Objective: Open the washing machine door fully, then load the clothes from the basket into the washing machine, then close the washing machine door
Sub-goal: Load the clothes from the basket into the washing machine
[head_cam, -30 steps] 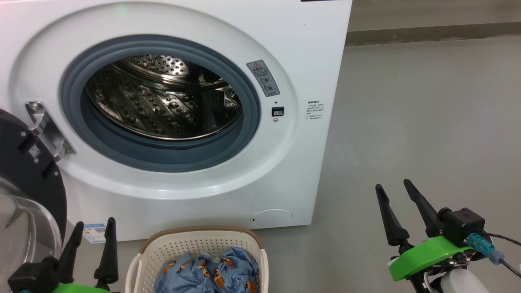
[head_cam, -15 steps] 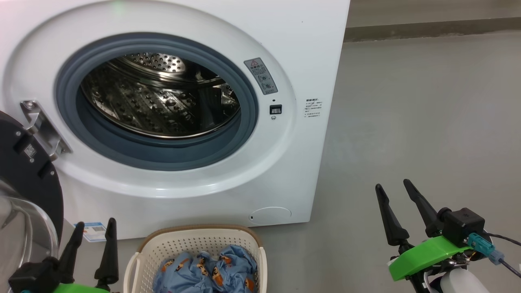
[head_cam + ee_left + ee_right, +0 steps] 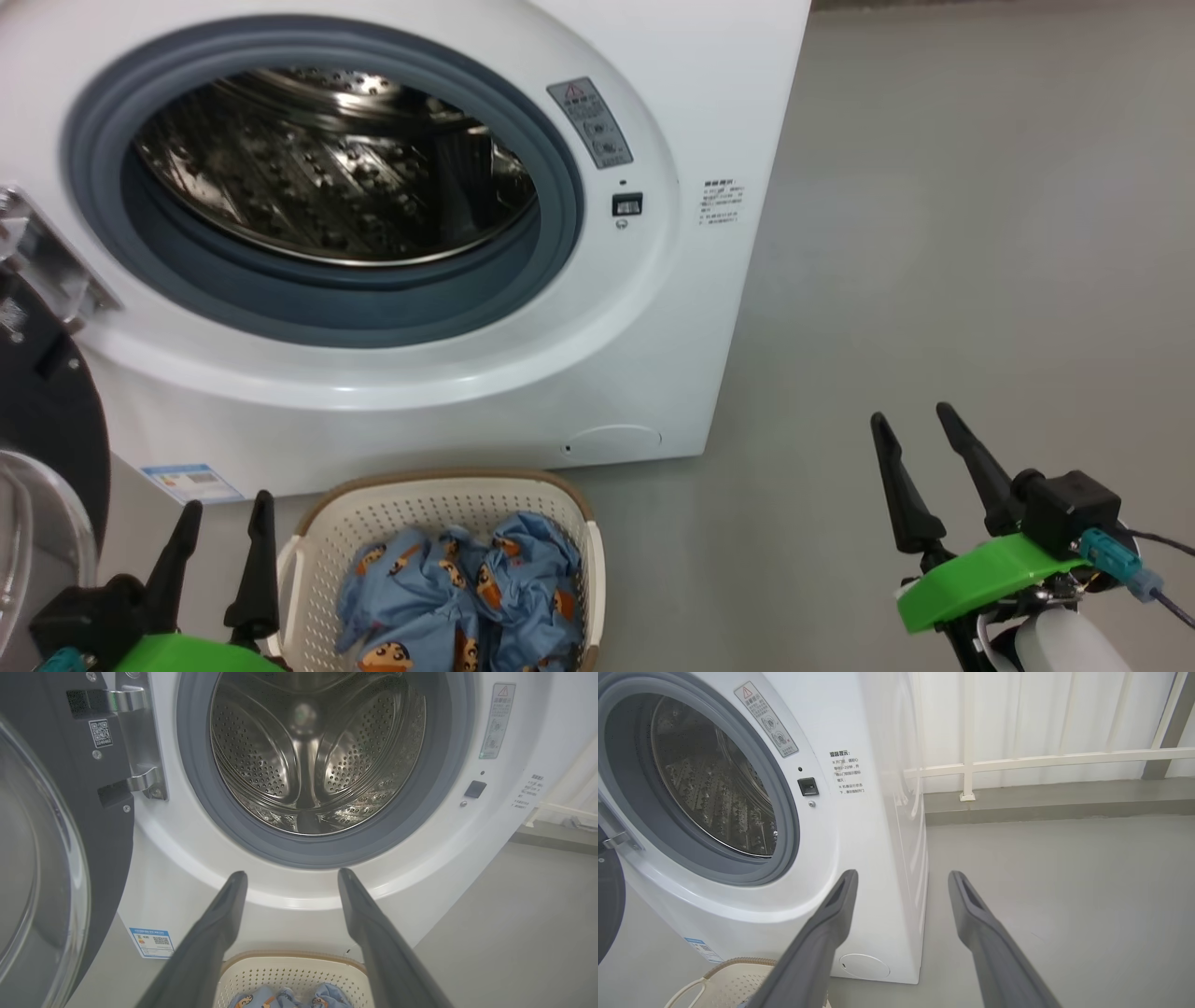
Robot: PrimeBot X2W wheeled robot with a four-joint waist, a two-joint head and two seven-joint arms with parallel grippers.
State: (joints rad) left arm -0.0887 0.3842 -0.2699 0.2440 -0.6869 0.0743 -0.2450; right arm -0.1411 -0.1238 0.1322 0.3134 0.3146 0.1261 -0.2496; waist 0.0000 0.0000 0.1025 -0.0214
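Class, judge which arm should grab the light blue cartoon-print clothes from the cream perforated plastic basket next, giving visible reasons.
Left, probably. The open left gripper hangs right beside the cream perforated basket holding the light blue cartoon-print clothes; the open right gripper sits far off over grey floor.

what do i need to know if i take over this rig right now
The left claw is open and empty, left of the basket.
The right claw is open and empty, over the floor right of the washing machine.
The washing machine door is swung open to the left; the drum is empty.
The clothes are all in the basket.
Done: door opened. Left: load the clothes, close the door.
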